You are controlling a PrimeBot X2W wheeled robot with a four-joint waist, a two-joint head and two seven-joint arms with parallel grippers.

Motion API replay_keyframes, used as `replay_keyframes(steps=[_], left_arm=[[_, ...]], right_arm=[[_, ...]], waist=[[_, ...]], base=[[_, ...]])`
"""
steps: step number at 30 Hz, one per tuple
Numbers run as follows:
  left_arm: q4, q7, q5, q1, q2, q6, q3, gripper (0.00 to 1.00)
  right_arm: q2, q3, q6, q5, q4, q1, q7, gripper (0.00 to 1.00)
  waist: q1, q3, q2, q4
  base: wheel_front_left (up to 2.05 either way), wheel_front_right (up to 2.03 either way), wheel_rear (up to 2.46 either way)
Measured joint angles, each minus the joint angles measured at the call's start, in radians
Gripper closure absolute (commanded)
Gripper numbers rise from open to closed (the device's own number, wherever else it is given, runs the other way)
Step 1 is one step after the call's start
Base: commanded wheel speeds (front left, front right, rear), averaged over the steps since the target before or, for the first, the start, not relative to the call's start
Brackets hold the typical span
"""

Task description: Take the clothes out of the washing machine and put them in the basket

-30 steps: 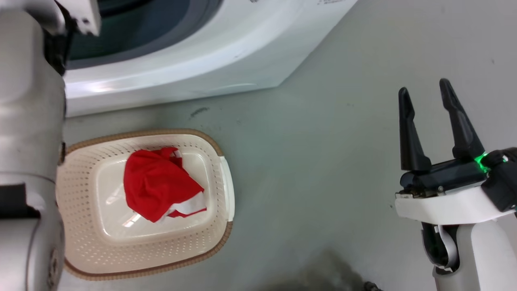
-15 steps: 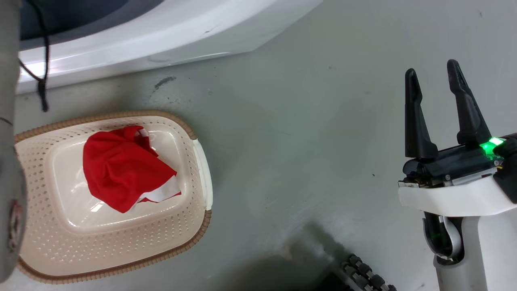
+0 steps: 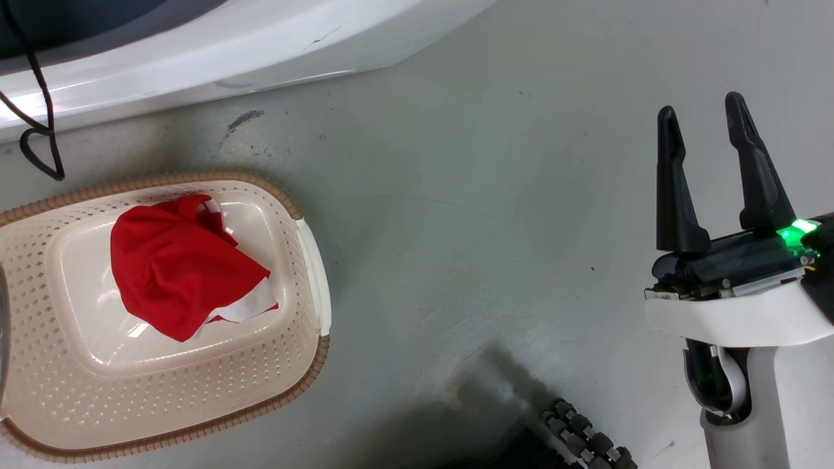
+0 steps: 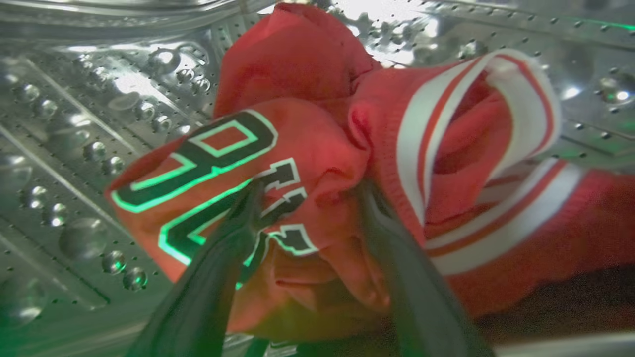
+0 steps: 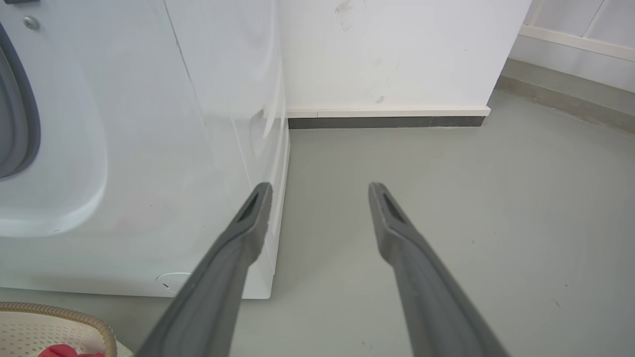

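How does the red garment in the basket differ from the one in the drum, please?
The basket garment lies loose in the basket; the left gripper straddles the drum garment. The basket garment shows no numerals; the drum garment bears black numerals. Both are red with white trim.

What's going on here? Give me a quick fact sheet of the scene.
In basket: one red garment lying in the basket
In drum: red jersey with black numerals, inside the steel drum
Left fingers: open, either side of a jersey fold
Right fingers: open, empty, above the floor
Left to do: jersey not yet in basket
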State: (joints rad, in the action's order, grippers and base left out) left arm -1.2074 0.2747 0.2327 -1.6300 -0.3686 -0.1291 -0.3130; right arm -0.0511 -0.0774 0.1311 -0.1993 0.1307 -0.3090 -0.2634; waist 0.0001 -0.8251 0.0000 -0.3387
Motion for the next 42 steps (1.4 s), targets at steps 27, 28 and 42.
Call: replay_keyframes(steps=[27,28,42], left_arm=[[0.040,-0.421,0.161,0.243,0.059,0.000,-0.075,1.00],[0.047,-0.441,0.170,0.263,0.063,0.000,-0.079,1.00],[0.288,-0.535,0.210,0.569,0.067,0.002,-0.126,1.00]], right_arm=[[0.000,0.009,0.000,0.086,-0.012,0.038,0.000,0.00],[0.001,0.010,0.000,0.088,-0.015,0.043,0.000,0.00],[0.001,0.021,0.000,0.121,-0.047,0.114,0.000,0.00]], waist=[[-0.0001,0.163,0.0000,0.090],[-0.0001,0.175,0.0000,0.099],[-0.0002,0.374,0.0001,0.191]], base=[[0.00,0.00,0.00],[0.00,0.00,0.00],[0.00,0.00,0.00]])
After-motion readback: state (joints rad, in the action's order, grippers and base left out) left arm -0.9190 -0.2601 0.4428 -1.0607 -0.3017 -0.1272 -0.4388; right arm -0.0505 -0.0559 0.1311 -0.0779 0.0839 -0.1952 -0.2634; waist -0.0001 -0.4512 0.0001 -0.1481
